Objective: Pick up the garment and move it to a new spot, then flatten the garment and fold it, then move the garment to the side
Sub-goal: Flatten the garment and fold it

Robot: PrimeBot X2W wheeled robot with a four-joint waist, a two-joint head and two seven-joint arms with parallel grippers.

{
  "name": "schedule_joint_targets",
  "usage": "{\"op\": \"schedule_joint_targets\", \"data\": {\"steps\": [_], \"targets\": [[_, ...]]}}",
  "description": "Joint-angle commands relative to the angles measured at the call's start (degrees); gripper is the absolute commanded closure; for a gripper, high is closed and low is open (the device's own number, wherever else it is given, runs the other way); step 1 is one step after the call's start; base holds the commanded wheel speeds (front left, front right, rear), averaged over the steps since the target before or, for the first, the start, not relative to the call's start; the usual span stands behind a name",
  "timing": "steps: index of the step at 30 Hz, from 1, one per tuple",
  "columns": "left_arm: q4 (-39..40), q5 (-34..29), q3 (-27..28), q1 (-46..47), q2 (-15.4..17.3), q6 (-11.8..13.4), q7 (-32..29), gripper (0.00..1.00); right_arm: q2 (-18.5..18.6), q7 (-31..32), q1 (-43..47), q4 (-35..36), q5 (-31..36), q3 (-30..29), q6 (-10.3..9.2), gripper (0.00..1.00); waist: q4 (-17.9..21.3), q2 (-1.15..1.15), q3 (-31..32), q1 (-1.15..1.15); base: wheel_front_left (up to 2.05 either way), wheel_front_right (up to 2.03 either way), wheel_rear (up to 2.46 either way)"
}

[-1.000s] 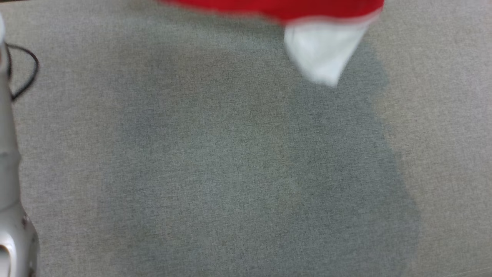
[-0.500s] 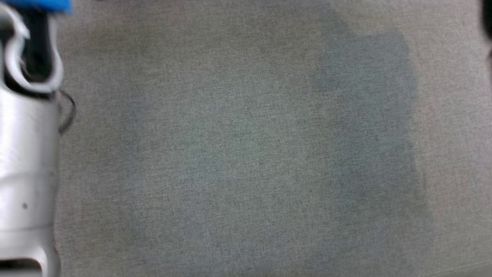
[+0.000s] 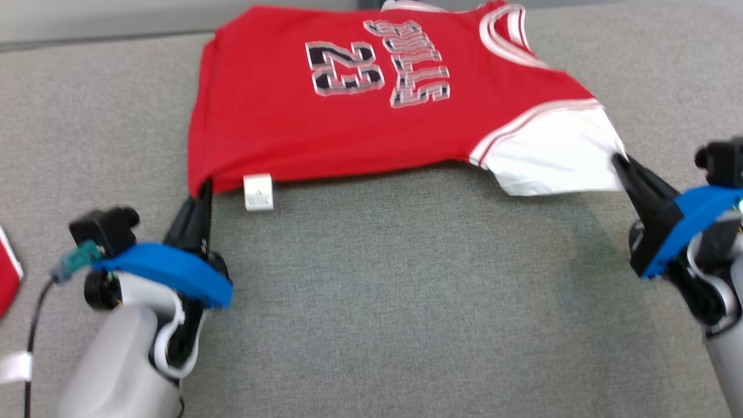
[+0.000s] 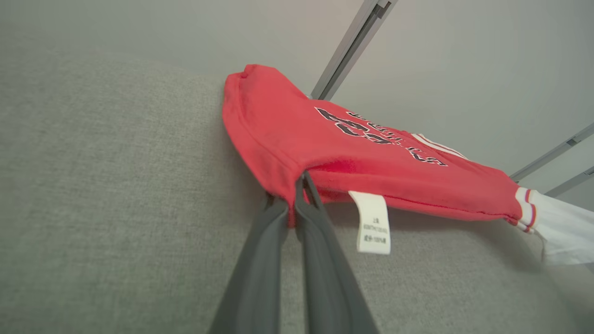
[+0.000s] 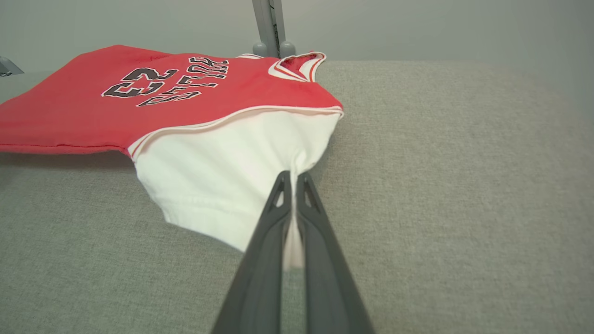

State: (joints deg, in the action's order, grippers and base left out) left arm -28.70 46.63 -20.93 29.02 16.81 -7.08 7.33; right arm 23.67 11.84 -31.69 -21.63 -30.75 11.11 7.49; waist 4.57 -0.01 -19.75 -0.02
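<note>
You have the grey cloth surface (image 3: pixel 371 313) under everything, and the red jersey (image 3: pixel 325 128) lies spread on it, number side up, with its near edge lifted off the cloth. In the head view your left gripper (image 3: pixel 204 187) is clamped on the jersey's near left corner, and your right gripper (image 3: pixel 617 159) is clamped on the white sleeve (image 3: pixel 551 157) at the jersey's near right end. The left wrist view brings the grip close: both dark fingers are pressed together with red hem pinched between them, and there is shadow beneath the raised edge. The right wrist view does the same for the sleeve, with white cloth squeezed between the closed fingers. It adds a grey metal post (image 5: pixel 269 23) standing just beyond the jersey's collar (image 5: pixel 297 65). A white label (image 3: pixel 258 193) hangs from the hem just beside the left gripper. The left wrist view shows print on it, too fine to read.
</note>
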Motion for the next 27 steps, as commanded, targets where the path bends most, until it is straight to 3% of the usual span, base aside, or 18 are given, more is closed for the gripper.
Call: {"op": "schedule_joint_targets", "data": {"steps": [1, 8, 15, 27], "targets": [[0.84, -0.38, -0.60, -3.36, 0.59, 0.86, -0.04, 1.00, -0.93, 2.64, 5.27, 3.49, 1.06, -3.59, 0.00, 1.00, 0.43, 0.01, 2.23, 0.02, 0.00, 0.00, 0.00], [6.04, -1.62, -2.75, -14.26, 1.93, 4.69, -1.12, 1.00, -9.21, 13.80, 21.60, 18.63, 7.63, -14.52, 0.00, 1.00, -0.31, 0.01, 6.42, 0.02, 0.00, 0.00, 0.00], [12.30, -3.92, -5.08, -21.93, 4.09, 8.79, -3.37, 1.00, -17.02, 23.99, 32.71, 30.40, 13.52, -21.12, 0.01, 1.00, -1.45, 0.01, 8.88, 0.02, 0.00, 0.00, 0.00], [24.79, -6.81, -8.80, -29.23, 12.43, 13.42, -15.16, 1.00, -20.38, 33.39, 39.83, 39.51, 17.56, -24.96, 0.00, 1.00, -1.41, 0.01, 9.31, 0.02, 0.00, 0.00, 0.00]]}}
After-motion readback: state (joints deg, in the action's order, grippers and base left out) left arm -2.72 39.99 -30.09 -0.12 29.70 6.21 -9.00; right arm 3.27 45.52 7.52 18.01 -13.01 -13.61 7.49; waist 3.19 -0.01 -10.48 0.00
